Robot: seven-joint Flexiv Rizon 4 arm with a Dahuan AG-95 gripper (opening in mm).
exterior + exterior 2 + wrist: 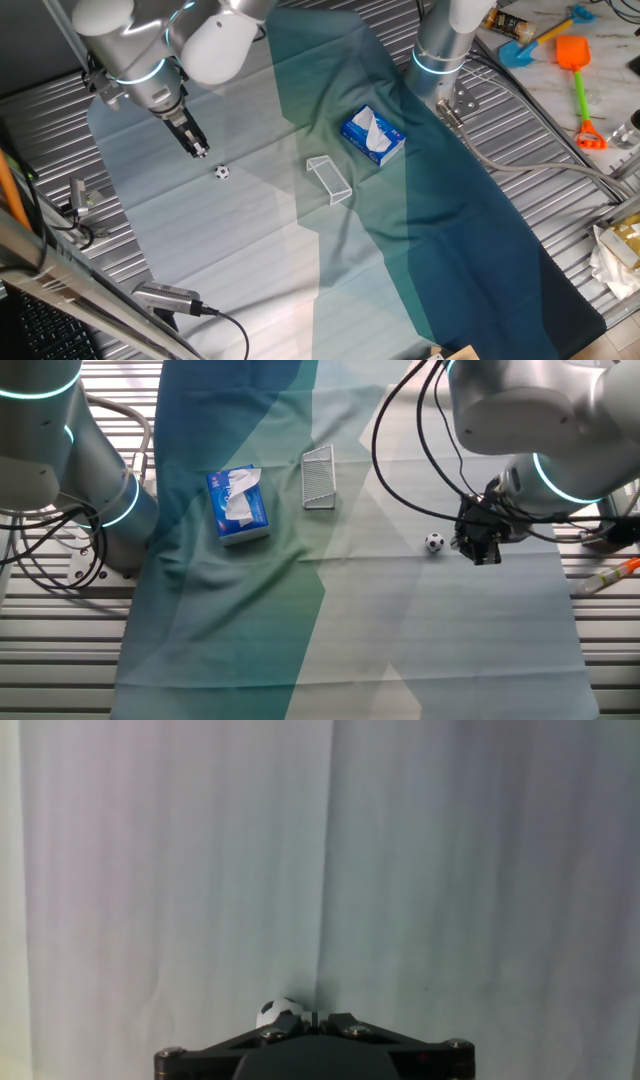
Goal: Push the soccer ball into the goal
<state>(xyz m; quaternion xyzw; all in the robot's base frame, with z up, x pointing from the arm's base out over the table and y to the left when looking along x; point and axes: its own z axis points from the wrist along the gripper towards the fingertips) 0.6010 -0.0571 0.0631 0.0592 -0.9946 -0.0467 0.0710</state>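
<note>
The soccer ball (222, 172) is a tiny white ball with black patches on the pale cloth. It also shows in the other fixed view (434, 542) and in the hand view (279, 1012), just past the fingertips. My gripper (200, 150) hangs low over the cloth a short way to the ball's left, its fingers closed together with nothing between them. It also shows in the other fixed view (485, 556) and the hand view (315, 1017). The goal (329, 179), a small white frame, stands to the ball's right and also shows in the other fixed view (318, 478).
A blue-and-white tissue box (372, 136) lies just beyond the goal. A second arm's base (440, 50) stands at the far edge of the cloth. Toy shovels (575, 70) lie on the side table at the right. Cables and a camera mount (165, 298) sit near the front left.
</note>
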